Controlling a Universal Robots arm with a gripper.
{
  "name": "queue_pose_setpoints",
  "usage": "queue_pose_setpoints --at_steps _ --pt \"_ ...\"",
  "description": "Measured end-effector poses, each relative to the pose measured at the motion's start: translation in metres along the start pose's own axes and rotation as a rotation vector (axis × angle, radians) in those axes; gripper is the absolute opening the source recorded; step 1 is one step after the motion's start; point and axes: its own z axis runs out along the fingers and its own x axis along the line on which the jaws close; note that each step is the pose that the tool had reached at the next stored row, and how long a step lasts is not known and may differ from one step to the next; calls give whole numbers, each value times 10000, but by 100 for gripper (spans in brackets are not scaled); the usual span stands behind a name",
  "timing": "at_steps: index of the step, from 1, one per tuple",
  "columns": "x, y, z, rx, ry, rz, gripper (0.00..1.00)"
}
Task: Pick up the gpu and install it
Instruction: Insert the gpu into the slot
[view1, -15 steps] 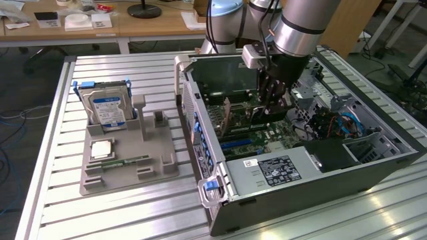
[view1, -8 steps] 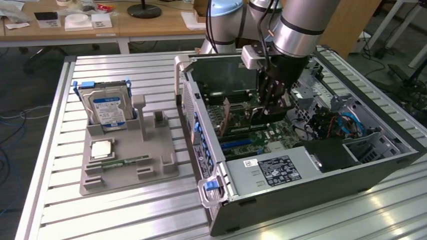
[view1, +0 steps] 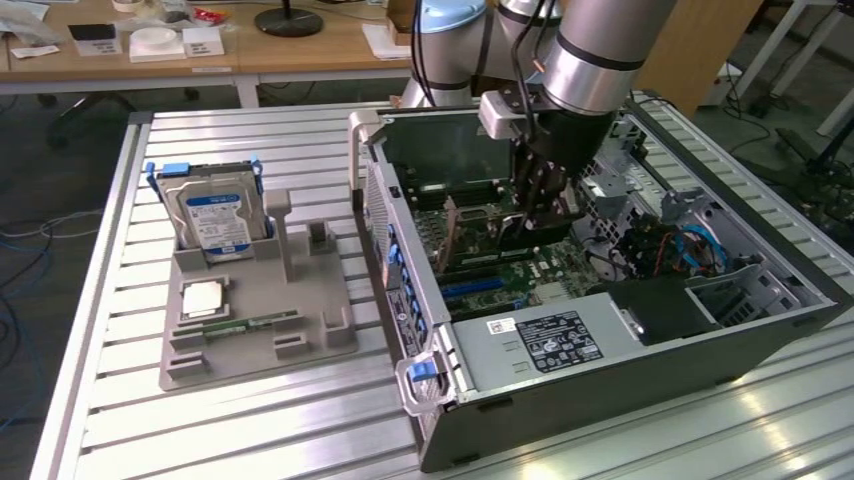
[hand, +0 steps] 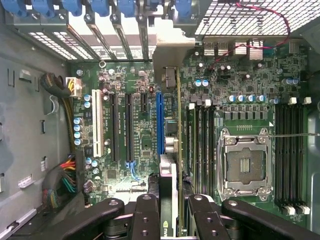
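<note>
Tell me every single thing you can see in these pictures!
table: one, silvery slats, under everything
computer case: one, dark grey, open, exterior view's right
motherboard: one, green, inside the computer case
gpu: one, brownish with a silvery bracket, upright inside the computer case, in the hand
tray: one, grey, exterior view's left
hard drive: one, silver with a blue label, standing in the tray
memory stick: one, green, lying on the tray
chip: one, silvery square, lying on the tray
arm: one, silver-grey, reaching down into the computer case
hand: one, black, shut on the gpu
</note>
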Motion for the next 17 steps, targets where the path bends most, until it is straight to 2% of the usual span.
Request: queue_pose_setpoints --at_steps 4,17 --pt "39 -1 0 0 2 -1 27" --pt "49 63 50 2 0 -2 27"
